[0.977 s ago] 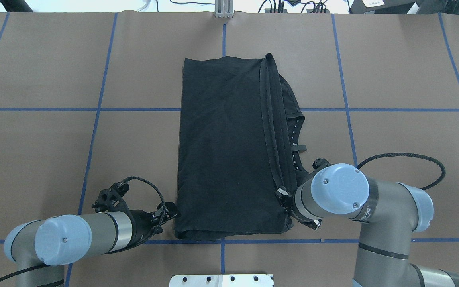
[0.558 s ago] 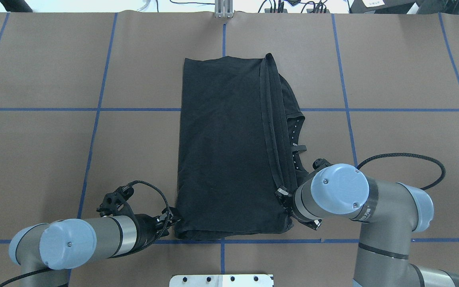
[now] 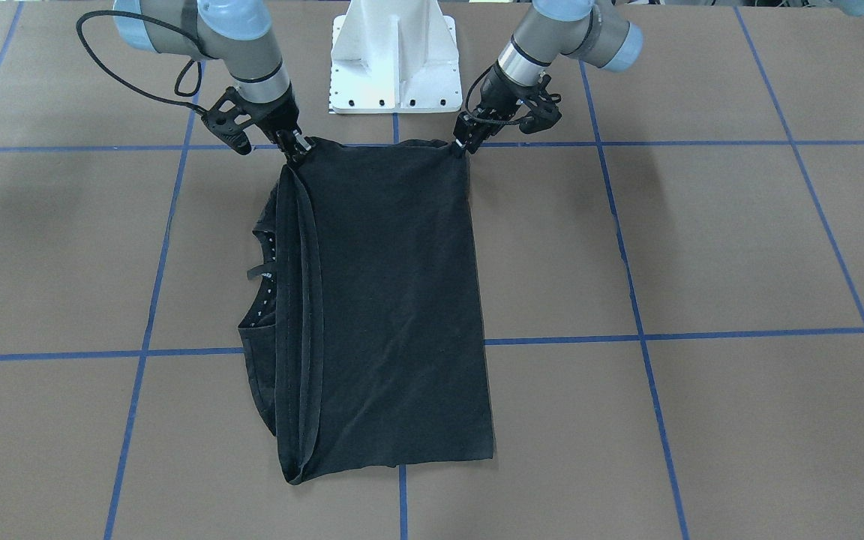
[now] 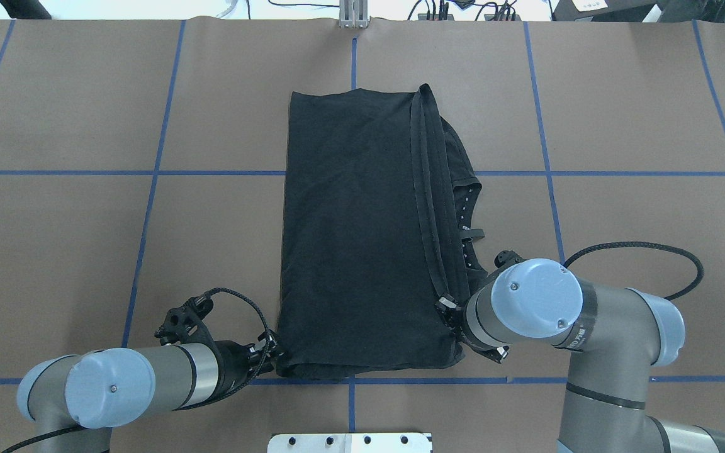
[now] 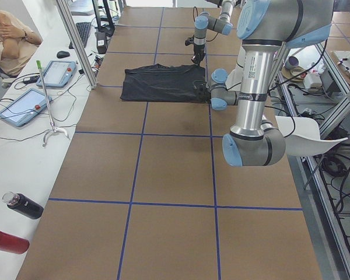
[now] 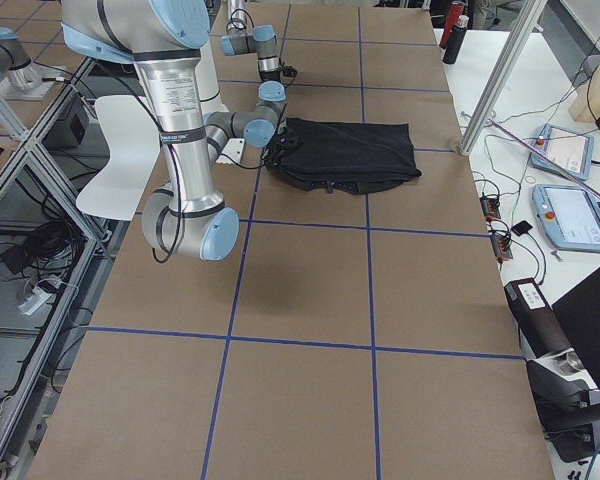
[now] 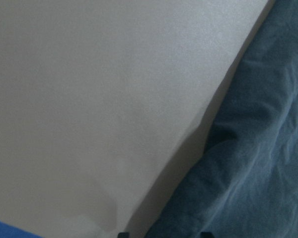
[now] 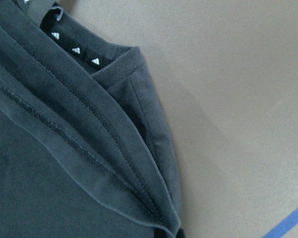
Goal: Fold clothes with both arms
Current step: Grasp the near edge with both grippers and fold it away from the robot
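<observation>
Bare surface [image 4: 54, 251] lies open on both sides of the folded T-shirt [image 4: 350, 239] and beyond it. The white pedestal base [image 3: 394, 60] blocks the middle of the near edge.

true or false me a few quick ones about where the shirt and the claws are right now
1. The black T-shirt lies on the table, folded into a long rectangle. True.
2. The left claw and right claw are at the shirt's end farthest from the white base. False: both are at the corners nearest the base.
3. The collar, with small white logos, peeks out on the right claw's side. True.
4. A chest print faces up. False: only plain black fabric shows on top.
</observation>
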Motion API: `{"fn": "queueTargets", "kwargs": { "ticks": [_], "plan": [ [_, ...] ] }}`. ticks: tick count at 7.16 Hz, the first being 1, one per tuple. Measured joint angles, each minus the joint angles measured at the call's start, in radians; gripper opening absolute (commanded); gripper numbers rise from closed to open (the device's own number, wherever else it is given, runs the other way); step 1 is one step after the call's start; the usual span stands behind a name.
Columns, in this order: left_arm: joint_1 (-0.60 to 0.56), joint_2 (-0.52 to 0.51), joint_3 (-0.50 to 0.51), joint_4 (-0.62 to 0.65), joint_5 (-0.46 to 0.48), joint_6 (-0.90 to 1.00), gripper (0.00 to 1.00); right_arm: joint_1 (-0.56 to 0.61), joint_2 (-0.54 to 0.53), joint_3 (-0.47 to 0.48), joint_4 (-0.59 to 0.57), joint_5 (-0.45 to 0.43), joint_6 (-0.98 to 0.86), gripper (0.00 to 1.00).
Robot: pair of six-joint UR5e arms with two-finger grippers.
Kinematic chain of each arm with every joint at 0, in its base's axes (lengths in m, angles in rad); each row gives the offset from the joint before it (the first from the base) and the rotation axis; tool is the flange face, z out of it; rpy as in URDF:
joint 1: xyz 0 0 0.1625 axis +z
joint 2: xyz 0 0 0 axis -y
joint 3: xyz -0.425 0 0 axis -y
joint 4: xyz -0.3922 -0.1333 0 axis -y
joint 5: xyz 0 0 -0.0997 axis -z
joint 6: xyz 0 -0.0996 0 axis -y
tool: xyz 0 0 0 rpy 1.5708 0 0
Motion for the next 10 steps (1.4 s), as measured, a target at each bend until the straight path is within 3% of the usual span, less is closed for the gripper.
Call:
{"fn": "queueTargets", "kwargs": {
  "ticks": [3,7,10],
  "plan": [
    [0.019,-0.005,-0.006,0.0,0.0,-0.042,0.0,0.0,-0.001,0.0,0.001,0.002,0.0,0.0],
    [0.016,0.015,-0.122,0.039,0.0,-0.093,0.0,0.001,-0.022,0.038,0.001,0.005,0.001,0.0],
    [0.02,0.03,-0.337,0.206,-0.021,-0.144,0.0,0.032,-0.094,0.184,0.006,0.126,0.098,0.0]
  ]
}}
